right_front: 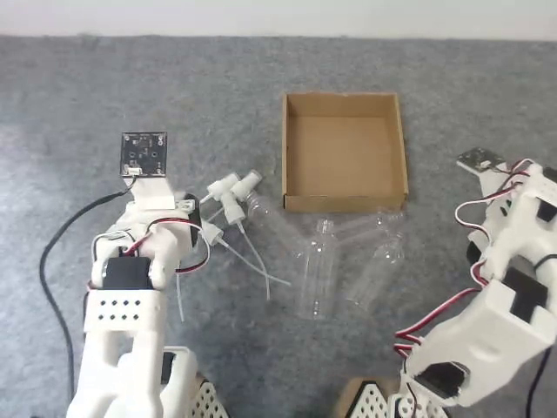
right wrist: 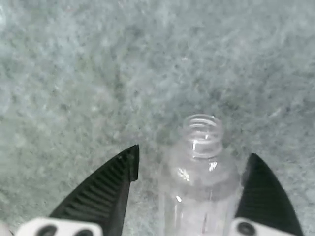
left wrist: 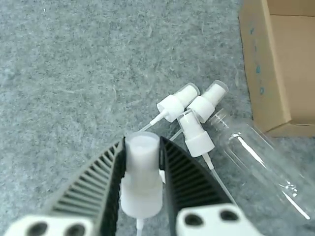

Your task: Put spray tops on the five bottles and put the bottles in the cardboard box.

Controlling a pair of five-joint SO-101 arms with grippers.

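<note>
My left gripper (left wrist: 141,142) is shut on a white spray top (left wrist: 141,177), held just above the grey carpet; from above the gripper (right_front: 205,233) sits left of the loose tops. Four more spray tops (left wrist: 197,110) lie in a cluster beside it, their thin tubes trailing (right_front: 252,257). Several clear bottles (right_front: 318,266) lie without tops in front of the cardboard box (right_front: 287,148). My right gripper (right wrist: 194,152) is open, with one clear uncapped bottle (right wrist: 197,187) between its wide-apart fingers, neck pointing away.
The box is open-topped and holds nothing. One bottle (left wrist: 261,162) lies close to the box corner (left wrist: 266,83). The right arm (right_front: 513,287) stands at the table's right side, cables looping off it. Bare carpet stretches left of and behind the box.
</note>
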